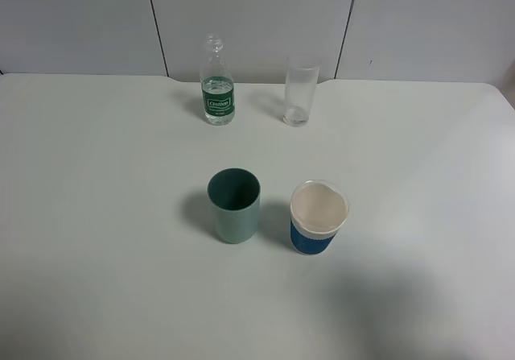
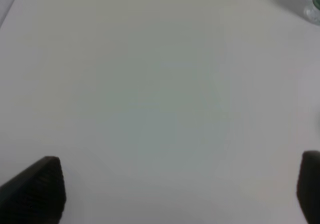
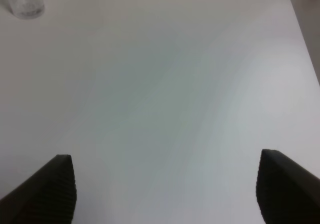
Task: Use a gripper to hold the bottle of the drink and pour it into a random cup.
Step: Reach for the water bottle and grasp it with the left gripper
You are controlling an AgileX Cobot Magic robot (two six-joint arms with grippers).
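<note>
We hold the left gripper (image 2: pixel 172 191) and right gripper (image 3: pixel 167 189) with jaws spread wide and empty, likely ready for the bottle (image 1: pixel 217 93), which stands upright by the far edge of the bench (image 1: pixel 96 215) near the cup (image 1: pixel 300 94).

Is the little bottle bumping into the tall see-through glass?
Apart. The exterior high view shows a wide strip of bare table between the bottle and the glass, which stand side by side at the back.
</note>
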